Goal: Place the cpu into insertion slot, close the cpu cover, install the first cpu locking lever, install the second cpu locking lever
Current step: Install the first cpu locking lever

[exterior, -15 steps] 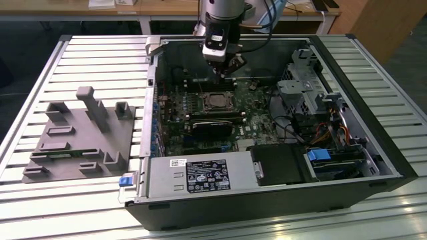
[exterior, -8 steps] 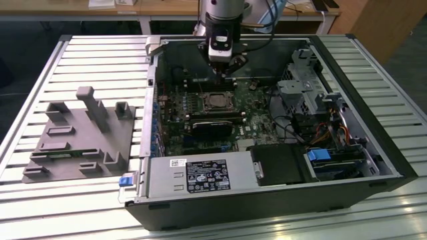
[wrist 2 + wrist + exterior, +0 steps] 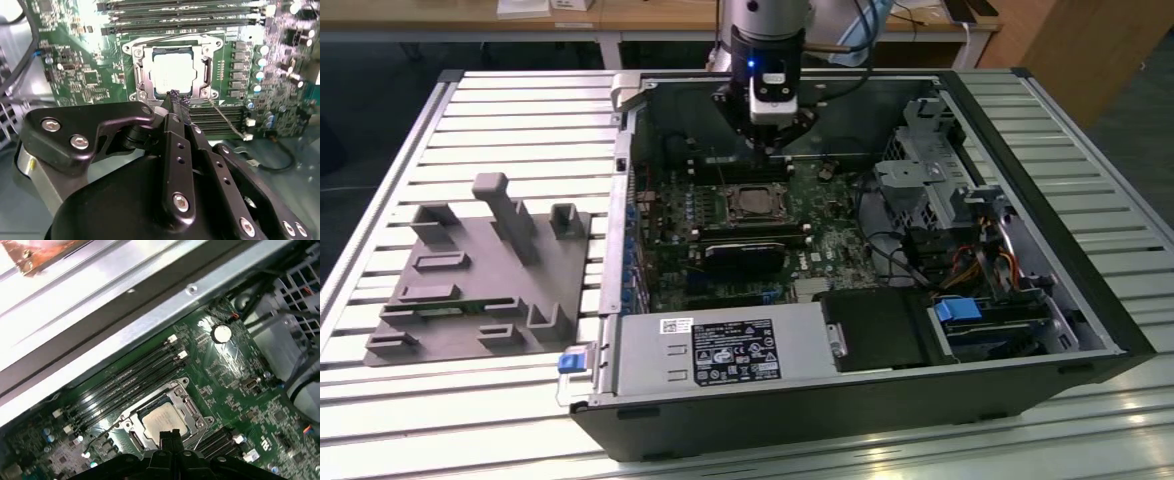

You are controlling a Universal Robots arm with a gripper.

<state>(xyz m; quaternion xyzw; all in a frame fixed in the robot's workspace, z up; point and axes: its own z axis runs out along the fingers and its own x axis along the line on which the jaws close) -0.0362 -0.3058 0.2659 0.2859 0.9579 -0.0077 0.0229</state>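
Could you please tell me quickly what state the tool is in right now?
Tool: closed, nothing visibly held, poised by the edge of the cpu cover, which lies around the seated cpu.

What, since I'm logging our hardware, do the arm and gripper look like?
The arm is a silver-grey tube ending in a black wrist block with a small blue light. The gripper is black, its jointed link fingers dotted with silver screw heads.
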